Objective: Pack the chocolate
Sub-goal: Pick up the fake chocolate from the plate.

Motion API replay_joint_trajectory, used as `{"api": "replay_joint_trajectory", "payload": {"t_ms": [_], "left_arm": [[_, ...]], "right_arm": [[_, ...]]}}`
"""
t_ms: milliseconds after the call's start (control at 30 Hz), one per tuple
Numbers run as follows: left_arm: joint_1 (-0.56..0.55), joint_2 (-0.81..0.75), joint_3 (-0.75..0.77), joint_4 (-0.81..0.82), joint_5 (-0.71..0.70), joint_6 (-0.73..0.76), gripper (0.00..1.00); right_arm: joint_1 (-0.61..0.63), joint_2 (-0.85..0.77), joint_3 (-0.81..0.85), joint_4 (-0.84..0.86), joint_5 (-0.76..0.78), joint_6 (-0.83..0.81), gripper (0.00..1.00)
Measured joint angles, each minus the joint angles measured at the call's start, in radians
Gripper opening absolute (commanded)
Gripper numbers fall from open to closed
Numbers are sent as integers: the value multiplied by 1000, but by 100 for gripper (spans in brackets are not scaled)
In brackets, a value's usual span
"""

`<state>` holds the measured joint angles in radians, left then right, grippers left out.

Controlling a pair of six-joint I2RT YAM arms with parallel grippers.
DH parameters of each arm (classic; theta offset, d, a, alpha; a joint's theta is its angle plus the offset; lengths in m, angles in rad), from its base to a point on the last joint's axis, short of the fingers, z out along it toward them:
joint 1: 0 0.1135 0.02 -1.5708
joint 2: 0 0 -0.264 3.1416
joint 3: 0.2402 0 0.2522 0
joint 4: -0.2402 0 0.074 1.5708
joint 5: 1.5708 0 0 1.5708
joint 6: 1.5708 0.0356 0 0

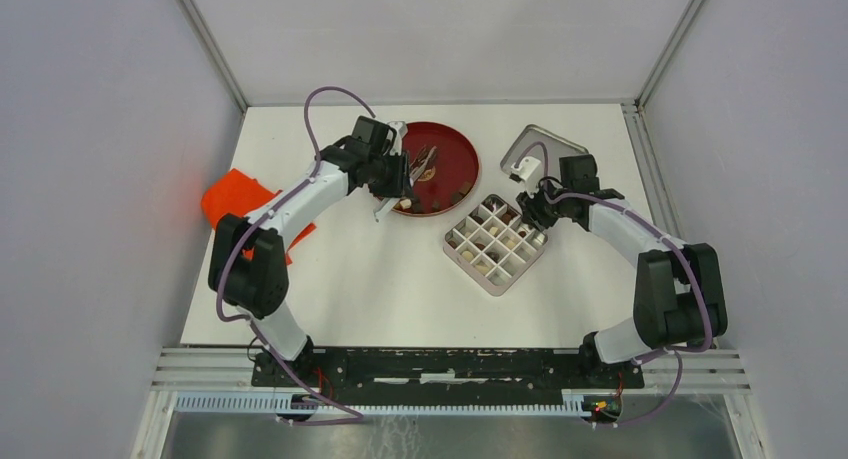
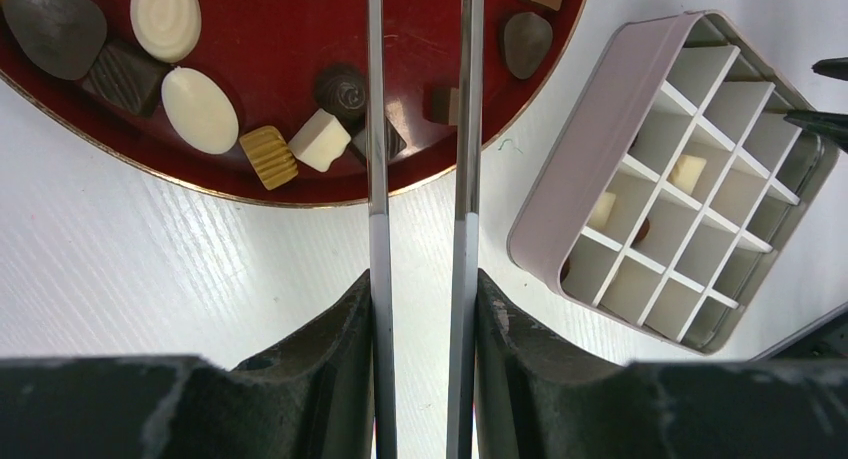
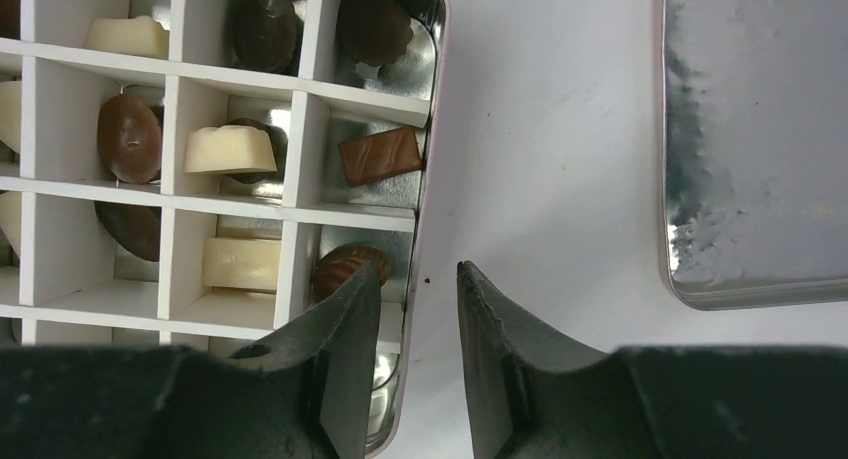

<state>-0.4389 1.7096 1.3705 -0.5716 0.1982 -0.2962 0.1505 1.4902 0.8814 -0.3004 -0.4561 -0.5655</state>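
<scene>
Several chocolate pieces [image 2: 200,109], dark, tan and cream, lie on the red plate [image 2: 280,39], also seen from above [image 1: 458,147]. My left gripper [image 2: 422,279] is shut on metal tweezers [image 2: 376,129]; their two arms reach over the plate and stand apart, with the tips out of the wrist view. From above, the left gripper [image 1: 405,179] hovers at the plate's left side. The pink gridded box [image 1: 497,241] holds several chocolates [image 3: 130,137]. My right gripper [image 3: 415,269] is open and empty, with the box's right wall [image 3: 428,159] between its fingers.
The box's metal lid [image 1: 545,144] lies behind the right gripper, and it shows in the right wrist view [image 3: 760,129]. An orange cloth [image 1: 235,199] lies at the table's left edge. The box [image 2: 590,149] stands just right of the plate.
</scene>
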Motion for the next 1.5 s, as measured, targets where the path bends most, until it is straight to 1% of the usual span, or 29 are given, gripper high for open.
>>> {"api": "replay_joint_trajectory", "payload": {"t_ms": [67,367,467,567,700,800,1000,1267,1500], "left_arm": [[0,-14,-14,2,14,0,2],[0,-72,-48,5,48,0,2],[0,-75,-50,6,50,0,2],[0,-76,-52,6,56,0,2],[0,-83,-52,6,73,0,2],[0,-95,-53,6,87,0,2],[0,-132,-62,6,101,0,2],[0,-198,-97,6,136,0,2],[-1,-217,-119,21,153,-1,2]], "right_arm": [[3,0,0,0,11,0,35],[12,0,-13,4,43,-1,35],[13,0,-16,3,49,-1,34],[13,2,-16,4,51,-1,26],[17,21,-16,6,55,-1,8],[18,29,-17,10,58,5,0],[18,9,-35,21,67,15,0],[18,-71,-63,21,73,22,0],[17,-118,-91,22,77,43,0]]}}
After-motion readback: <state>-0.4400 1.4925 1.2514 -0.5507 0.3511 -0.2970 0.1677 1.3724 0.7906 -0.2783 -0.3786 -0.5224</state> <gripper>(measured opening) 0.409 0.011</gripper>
